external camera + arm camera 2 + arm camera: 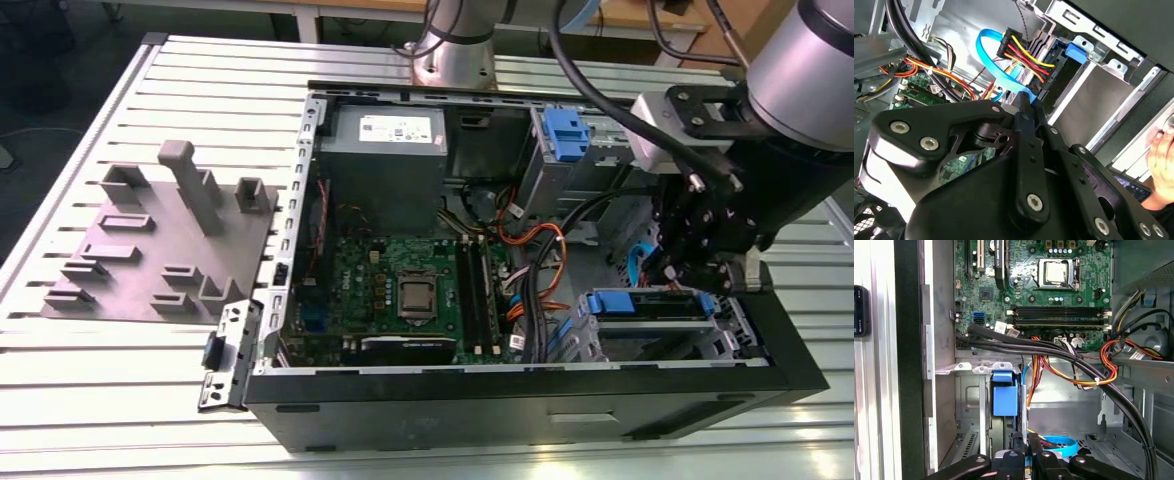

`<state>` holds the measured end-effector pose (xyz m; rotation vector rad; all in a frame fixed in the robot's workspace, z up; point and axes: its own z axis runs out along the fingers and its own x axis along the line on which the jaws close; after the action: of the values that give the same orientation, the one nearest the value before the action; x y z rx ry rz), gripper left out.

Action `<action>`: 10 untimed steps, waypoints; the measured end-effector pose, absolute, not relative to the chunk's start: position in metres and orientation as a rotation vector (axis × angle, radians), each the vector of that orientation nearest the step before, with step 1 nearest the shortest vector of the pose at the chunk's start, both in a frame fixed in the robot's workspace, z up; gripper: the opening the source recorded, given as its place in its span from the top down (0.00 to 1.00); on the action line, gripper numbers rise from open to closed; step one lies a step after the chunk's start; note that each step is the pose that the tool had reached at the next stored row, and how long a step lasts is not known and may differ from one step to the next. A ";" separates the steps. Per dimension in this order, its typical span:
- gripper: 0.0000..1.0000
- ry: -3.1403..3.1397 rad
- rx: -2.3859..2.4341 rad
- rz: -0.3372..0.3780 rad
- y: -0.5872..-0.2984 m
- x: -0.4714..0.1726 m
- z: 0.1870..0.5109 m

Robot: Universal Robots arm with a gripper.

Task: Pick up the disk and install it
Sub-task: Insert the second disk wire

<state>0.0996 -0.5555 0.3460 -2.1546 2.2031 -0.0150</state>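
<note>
Disk (pixel 654 305): one, lower right, seated in its bay.
End effector (pixel 705 283) fingers close together, partly hiding it.

green motherboard (pixel 1029 285), black cable bundle (pixel 1054 352) across it — blue latch (pixel 1004 399) below, claw (pixel 1026 452) beneath

The exterior view is evenly lit from above, with soft light and no hard shadows; the slatted table (pixel 160 90) shines pale, almost washed out, while the inside of the computer case (pixel 534 390) stays darker. The arm's silver housing (pixel 814 60) is close to the camera and a little blurred. In the second wrist view the black gripper (pixel 1026 107) is near the lens and soft, with dull highlights on its screws; the first wrist view shows the motherboard (pixel 1034 285) sharp and bright.
</note>
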 end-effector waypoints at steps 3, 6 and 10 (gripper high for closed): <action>0.84 2.200 -2.152 -0.015 -0.558 0.099 0.345; 0.84 2.196 -2.147 -0.011 -0.560 0.098 0.344; 0.84 2.188 -2.139 -0.004 -0.561 0.096 0.342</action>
<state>0.0961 -0.5615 0.3417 -2.1386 2.1876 -0.0043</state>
